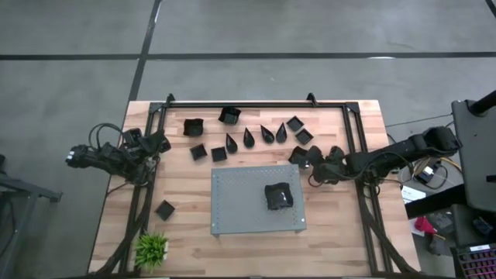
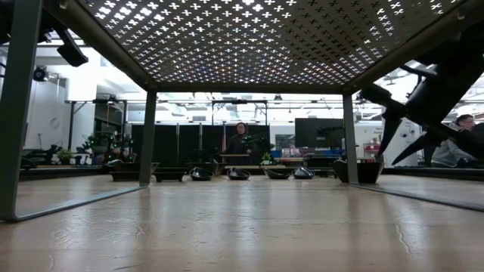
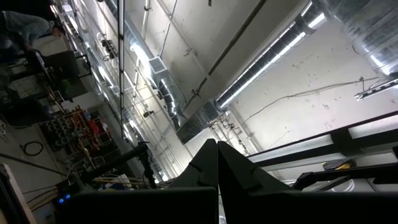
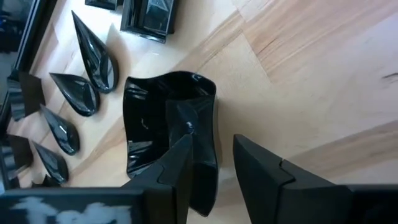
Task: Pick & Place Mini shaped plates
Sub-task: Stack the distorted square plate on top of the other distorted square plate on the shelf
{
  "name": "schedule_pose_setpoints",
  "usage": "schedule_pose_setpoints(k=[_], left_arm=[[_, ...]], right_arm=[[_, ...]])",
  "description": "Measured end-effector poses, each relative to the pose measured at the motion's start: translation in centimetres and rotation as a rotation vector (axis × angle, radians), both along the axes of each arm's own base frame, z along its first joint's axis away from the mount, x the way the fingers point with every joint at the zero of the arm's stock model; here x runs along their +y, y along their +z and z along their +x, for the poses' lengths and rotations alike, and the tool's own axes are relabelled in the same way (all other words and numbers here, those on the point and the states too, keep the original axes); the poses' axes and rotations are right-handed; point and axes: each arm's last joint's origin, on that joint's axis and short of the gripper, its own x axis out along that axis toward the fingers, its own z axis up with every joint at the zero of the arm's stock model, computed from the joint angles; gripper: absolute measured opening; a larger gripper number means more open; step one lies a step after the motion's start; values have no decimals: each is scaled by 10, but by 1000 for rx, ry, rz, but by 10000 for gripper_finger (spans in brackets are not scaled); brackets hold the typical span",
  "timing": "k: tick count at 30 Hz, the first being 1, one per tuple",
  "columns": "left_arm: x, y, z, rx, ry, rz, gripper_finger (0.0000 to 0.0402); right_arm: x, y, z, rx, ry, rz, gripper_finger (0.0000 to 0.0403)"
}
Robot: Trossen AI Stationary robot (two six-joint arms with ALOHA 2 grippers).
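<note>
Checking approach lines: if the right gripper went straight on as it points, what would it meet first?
The square plate its fingers already straddle, one wall between them; beyond it, probably the teardrop plates.

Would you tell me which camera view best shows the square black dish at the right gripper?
The right wrist view: the square black dish is near the middle of it, with one finger of the right gripper inside the rim. The high view shows it as a small dark shape. The low and left wrist views do not show it clearly.
</note>
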Motion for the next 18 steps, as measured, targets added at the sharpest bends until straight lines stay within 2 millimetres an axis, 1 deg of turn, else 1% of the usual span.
schedule_pose_setpoints(k=[6, 11, 18], left_arm=[[0, 0, 0, 4, 5, 6, 0], [0, 0, 0, 4, 5, 6, 0], [0, 0, 0, 4, 5, 6, 0]], right_arm=[[-7, -6, -2, 1, -25, -4, 111], [-10, -13, -2, -58, -22, -2, 113], [-11, -16, -3, -55, -25, -3, 97]])
